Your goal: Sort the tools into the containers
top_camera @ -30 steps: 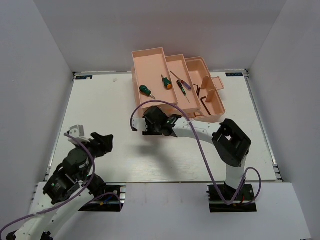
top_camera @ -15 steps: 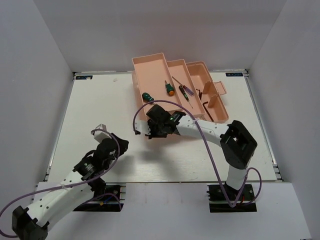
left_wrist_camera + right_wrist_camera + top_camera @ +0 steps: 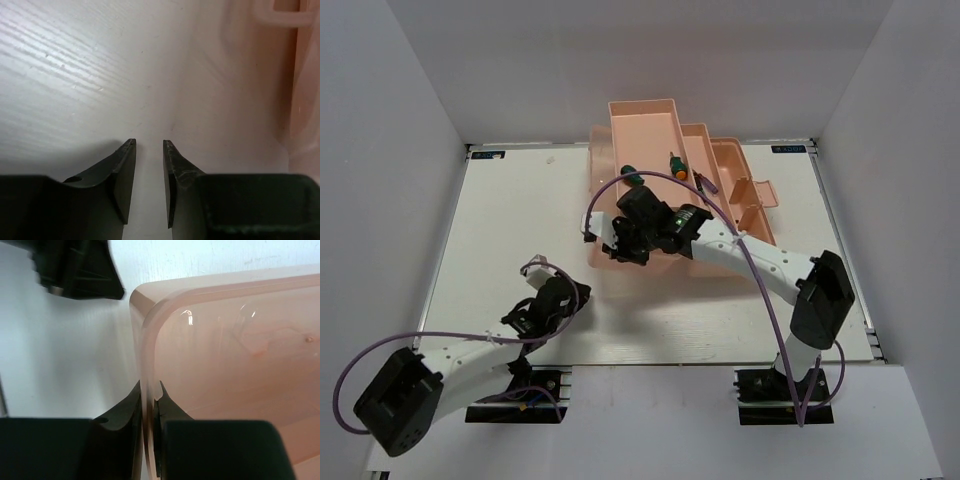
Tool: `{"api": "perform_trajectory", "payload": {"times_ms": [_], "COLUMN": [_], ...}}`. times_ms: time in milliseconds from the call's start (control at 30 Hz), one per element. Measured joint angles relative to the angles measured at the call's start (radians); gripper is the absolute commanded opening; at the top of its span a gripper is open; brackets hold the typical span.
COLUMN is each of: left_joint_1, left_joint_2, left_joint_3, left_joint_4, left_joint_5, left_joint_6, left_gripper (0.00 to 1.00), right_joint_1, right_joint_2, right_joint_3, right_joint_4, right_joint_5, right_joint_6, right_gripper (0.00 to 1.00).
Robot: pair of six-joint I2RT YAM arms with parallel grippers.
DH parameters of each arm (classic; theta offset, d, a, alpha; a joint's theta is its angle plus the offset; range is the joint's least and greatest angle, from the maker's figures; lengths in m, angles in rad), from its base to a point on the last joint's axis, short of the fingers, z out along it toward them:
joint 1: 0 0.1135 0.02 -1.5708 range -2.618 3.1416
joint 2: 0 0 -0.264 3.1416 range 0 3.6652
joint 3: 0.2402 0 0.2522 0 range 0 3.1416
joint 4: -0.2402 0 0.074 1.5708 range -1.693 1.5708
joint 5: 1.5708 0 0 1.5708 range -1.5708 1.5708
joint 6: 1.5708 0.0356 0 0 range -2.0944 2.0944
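Note:
The salmon-pink toolbox (image 3: 650, 135) stands at the table's back centre with its tiered trays spread open. A green-handled screwdriver (image 3: 628, 174) and a second one with an orange end (image 3: 676, 166) lie in the trays, and a slim screwdriver (image 3: 706, 183) lies beside them. My right gripper (image 3: 616, 243) is shut on the box's near left wall. The wrist view shows that thin pink wall (image 3: 144, 335) pinched between the jaws of the right gripper (image 3: 149, 385). My left gripper (image 3: 564, 300) hovers low over the table in front of the box. This left gripper (image 3: 149, 142) is narrowly open and holds nothing.
The toolbox's pink side (image 3: 302, 100) rises just right of the left gripper's line. A black arm part (image 3: 75, 270) sits beyond the box's corner in the right wrist view. White walls close in the table (image 3: 500, 230) on three sides.
The right gripper closed on the box wall, and the trays shifted back and to the right. The left arm came down and to the right towards the box while its jaws narrowed.

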Motion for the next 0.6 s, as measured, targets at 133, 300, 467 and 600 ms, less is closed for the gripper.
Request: {"api": "perform_trajectory", "payload": {"times_ms": [133, 300, 467, 600], "left_joint_1": [0.019, 0.062, 0.128, 0.172], "left_joint_2": [0.152, 0.327, 0.488, 0.608], "left_joint_3": [0.017, 0.084, 0.092, 0.097], "left_joint_4": [0.171, 0.372, 0.624, 0.770], "left_joint_5": [0.023, 0.092, 0.204, 0.294], "left_joint_6": [0.014, 0.039, 0.056, 0.047], "left_gripper": [0.38, 0.46, 0.61, 0.64], "right_joint_1": [0.000, -0.003, -0.006, -0.011], "right_joint_2": [-0.027, -0.063, -0.097, -0.114], "right_joint_3": [-0.002, -0.051, -0.095, -0.120], "right_joint_4": [-0.013, -0.011, 0.001, 0.012], "right_joint_5": [-0.030, -0.051, -0.061, -0.076], "right_joint_6": [0.042, 0.061, 0.058, 0.057], "right_gripper": [0.00, 0.00, 0.00, 0.00]}}
